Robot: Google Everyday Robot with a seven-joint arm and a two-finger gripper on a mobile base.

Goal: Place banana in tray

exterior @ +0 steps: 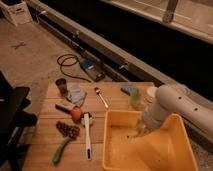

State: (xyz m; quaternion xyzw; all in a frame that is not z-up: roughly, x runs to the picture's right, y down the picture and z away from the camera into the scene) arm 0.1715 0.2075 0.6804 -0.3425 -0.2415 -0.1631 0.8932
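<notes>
Inside the tray (pixel 106 142), near its back wall, the gripper (pixel 137 131) hangs low over the floor; it is open, but whether it is carrying anything cannot be told. The banana cannot be made out on the table (pixel 45 147) or in the tray and may be hidden at the gripper. It is judged light, soft, smooth-skinned and easily bruised, so grasp it across the middle with modest force.
</notes>
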